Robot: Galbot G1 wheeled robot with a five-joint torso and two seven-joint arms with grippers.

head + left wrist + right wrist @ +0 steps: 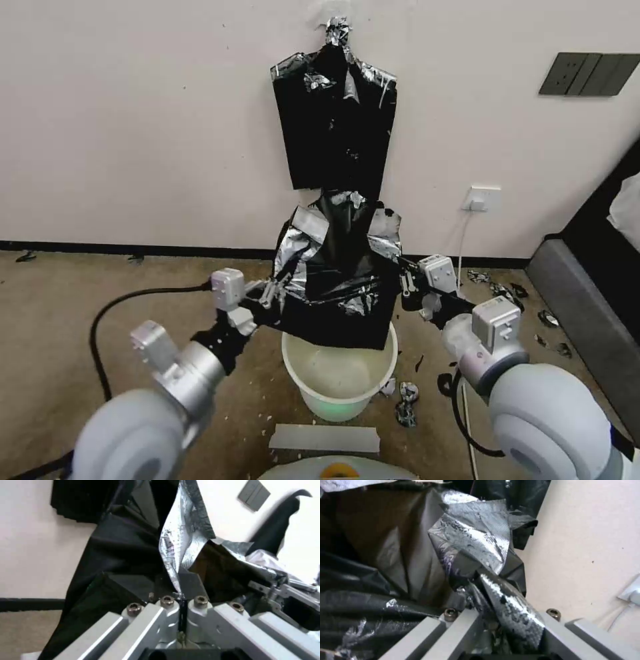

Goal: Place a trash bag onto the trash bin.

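The left gripper [270, 295] pinches the trash bag's [337, 280] left edge; the right gripper [405, 279] clamps its right edge. The bag hangs stretched between them, just above the trash bin's [340, 393] far rim on the carpet [67, 313].

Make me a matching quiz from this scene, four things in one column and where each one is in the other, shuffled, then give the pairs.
Things:
1. bag
2. bin
3. bundle
4. scraps

Places:
A. hung on the wall
B. on the floor at the robot's right
C. on the floor below the bag
D. stretched between left claw and right claw

Pairs: 1-D, 2-C, 3-A, 4-B
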